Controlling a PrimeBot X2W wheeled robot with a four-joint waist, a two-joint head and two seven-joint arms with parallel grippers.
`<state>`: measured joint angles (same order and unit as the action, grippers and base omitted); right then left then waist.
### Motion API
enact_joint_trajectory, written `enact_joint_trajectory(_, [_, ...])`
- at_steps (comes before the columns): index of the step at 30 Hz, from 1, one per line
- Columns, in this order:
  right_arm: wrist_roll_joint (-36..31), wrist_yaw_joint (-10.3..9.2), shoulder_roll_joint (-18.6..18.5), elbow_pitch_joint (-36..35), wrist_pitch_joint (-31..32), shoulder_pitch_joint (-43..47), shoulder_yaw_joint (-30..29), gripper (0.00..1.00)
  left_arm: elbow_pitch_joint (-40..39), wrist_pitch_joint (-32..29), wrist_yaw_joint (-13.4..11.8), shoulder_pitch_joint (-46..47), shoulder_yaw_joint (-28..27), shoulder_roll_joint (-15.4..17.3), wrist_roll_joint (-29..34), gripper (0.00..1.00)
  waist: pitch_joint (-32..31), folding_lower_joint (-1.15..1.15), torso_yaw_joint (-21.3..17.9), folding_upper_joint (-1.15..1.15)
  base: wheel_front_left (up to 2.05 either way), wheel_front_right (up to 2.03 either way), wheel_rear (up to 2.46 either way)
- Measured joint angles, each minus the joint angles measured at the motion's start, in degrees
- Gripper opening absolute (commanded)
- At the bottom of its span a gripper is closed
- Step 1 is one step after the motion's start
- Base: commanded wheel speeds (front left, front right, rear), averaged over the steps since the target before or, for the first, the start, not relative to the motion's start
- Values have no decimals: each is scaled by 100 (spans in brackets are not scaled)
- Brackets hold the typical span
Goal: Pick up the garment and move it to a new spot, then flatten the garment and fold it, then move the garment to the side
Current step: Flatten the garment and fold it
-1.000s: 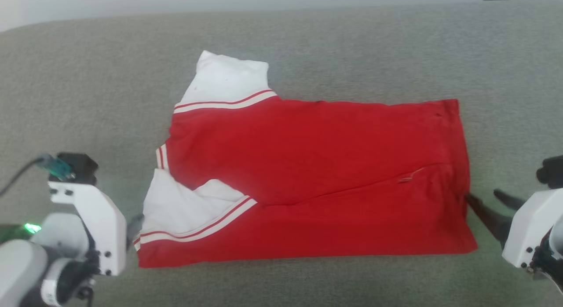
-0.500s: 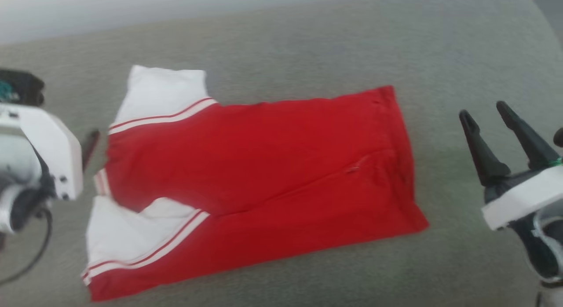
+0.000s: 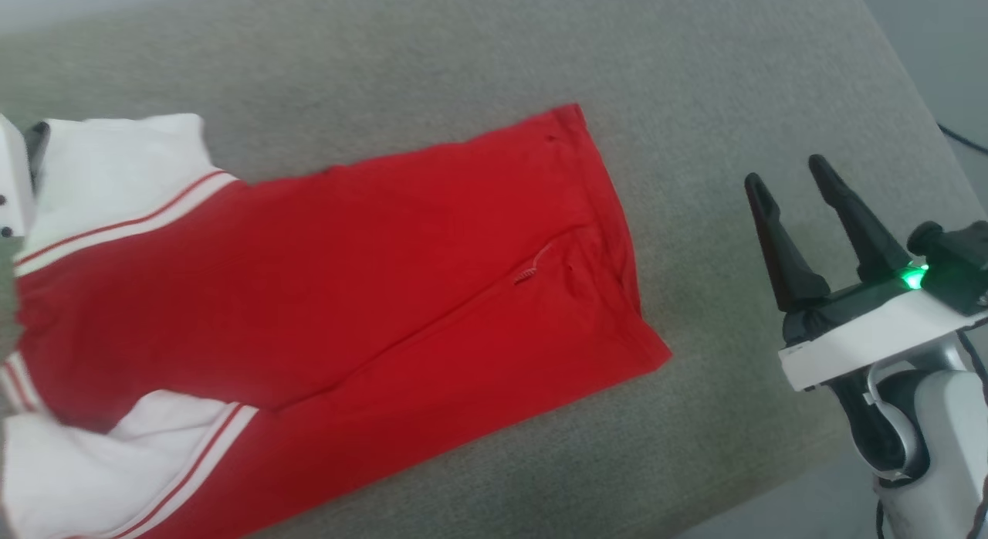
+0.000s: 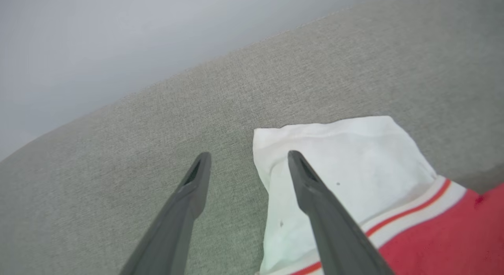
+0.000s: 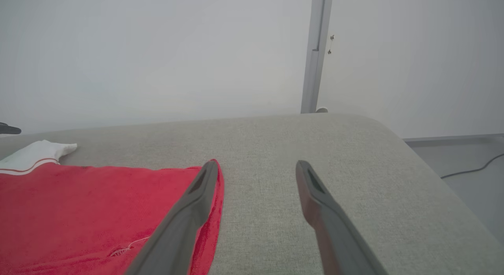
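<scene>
The garment (image 3: pixel 347 253) lies folded lengthwise on the grey cushion, red body with white sleeves and striped trim at the left. My right gripper (image 3: pixel 786 172) hovers open to the right of the garment's hem, clear of the cloth. In the right wrist view that gripper (image 5: pixel 256 163) is empty, its left finger in line with the red hem (image 5: pixel 78 204). In the left wrist view my left gripper (image 4: pixel 249 155) is open and empty, with its right finger above the far white sleeve (image 4: pixel 354 157). The left gripper's white housing (image 3: pixel 9 188) shows at the head view's left edge.
The grey cushioned surface (image 3: pixel 463 60) curves off at its right end, where grey floor and a dark cable (image 5: pixel 468 170) lie. A pale wall with a grey upright post (image 5: pixel 317 50) stands behind it.
The head camera has swung right, shifting the picture left. My right gripper has drawn back from the hem's near corner and risen. My left gripper has moved from the near sleeve to the far sleeve.
</scene>
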<state>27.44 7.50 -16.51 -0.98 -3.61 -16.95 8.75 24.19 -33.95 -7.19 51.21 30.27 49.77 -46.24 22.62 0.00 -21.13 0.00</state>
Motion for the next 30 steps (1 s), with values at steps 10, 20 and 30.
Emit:
enact_joint_trajectory(10, [257, 0, -82, 230, 53, -174, 241, 100, 847, -1167, -223, 619, 70, -277, -265, 100, 462, -1, -263, 0, 0, 0, 0])
enact_joint_trajectory(20, [589, 0, -280, 503, 558, -801, 586, 100, 682, -1753, -405, 890, 230, -584, -341, 0, 608, 0, -59, 0, 0, 0, 0])
enact_joint_trajectory(30, [1040, -1, -543, 1299, 1646, -2241, 1389, 100, 735, -1583, -338, 1237, 403, -994, -207, 0, 709, 0, 317, 0, 0, 0, 0])
